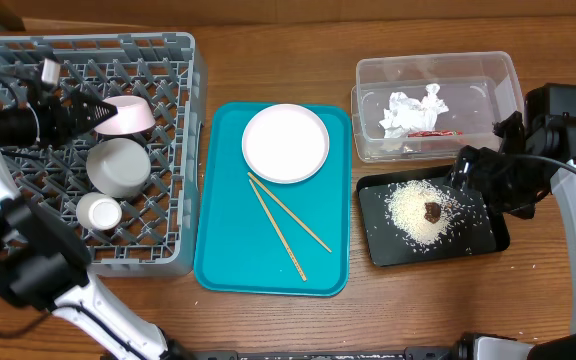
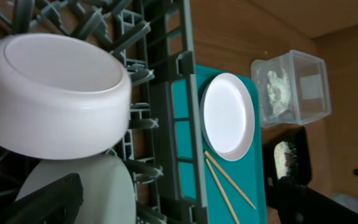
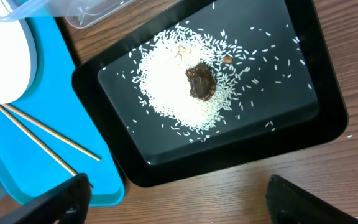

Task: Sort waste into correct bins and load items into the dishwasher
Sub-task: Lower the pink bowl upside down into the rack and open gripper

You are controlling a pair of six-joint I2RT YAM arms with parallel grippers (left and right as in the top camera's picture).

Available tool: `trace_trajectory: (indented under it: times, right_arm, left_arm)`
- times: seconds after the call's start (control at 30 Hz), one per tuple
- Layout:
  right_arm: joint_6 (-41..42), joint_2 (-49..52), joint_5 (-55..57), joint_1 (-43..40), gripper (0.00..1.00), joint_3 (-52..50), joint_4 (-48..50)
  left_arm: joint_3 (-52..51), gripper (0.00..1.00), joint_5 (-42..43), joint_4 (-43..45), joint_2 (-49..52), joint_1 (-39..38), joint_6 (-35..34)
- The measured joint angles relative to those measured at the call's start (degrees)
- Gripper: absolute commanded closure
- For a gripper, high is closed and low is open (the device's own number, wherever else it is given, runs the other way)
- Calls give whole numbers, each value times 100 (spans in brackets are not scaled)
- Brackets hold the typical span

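Observation:
The grey dish rack (image 1: pixel 168 60) holds a pinkish bowl (image 1: pixel 126 116), a whitish bowl (image 1: pixel 118 166) and a small white cup (image 1: pixel 99 212). My left gripper (image 1: pixel 93 112) is open just left of the pinkish bowl (image 2: pixel 55 93), which lies ahead of its jaws (image 2: pixel 166 199). The white plate (image 1: pixel 285 143) and two chopsticks (image 1: pixel 288 225) lie on the teal tray (image 1: pixel 228 260). The clear tub (image 1: pixel 498 70) holds the napkin (image 1: pixel 413 108) and red wrapper (image 1: pixel 431 132). The black tray (image 1: pixel 378 250) holds rice (image 3: pixel 166 87) and the brown lump (image 3: pixel 200 81). My right gripper (image 3: pixel 179 199) is open and empty at its right edge (image 1: pixel 473 170).
The teal tray sits between the rack and the two bins. The clear tub stands behind the black tray at the right. Bare wooden table lies along the front edge and to the right of the black tray (image 3: pixel 328 118).

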Motion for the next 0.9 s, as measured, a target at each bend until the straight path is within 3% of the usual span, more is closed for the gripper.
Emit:
trace_trajectory:
  times: [0.2, 0.43, 0.7, 0.9]
  right_arm:
    - [-9, 0, -4, 0, 4, 0, -2]
    - [-13, 0, -4, 0, 1, 0, 7]
    - [-11, 0, -4, 0, 1, 0, -31]
    - [-13, 0, -4, 0, 1, 0, -70]
  left_arm:
    - [4, 0, -1025, 146, -1080, -684, -619]
    - [7, 0, -3287, -452, -1775, -2105, -2304]
    - [2, 0, -4201, -1456, -1784, -2544, -3423]
    - [-533, 0, -4575, -1456, -2061, -2822, -4006]
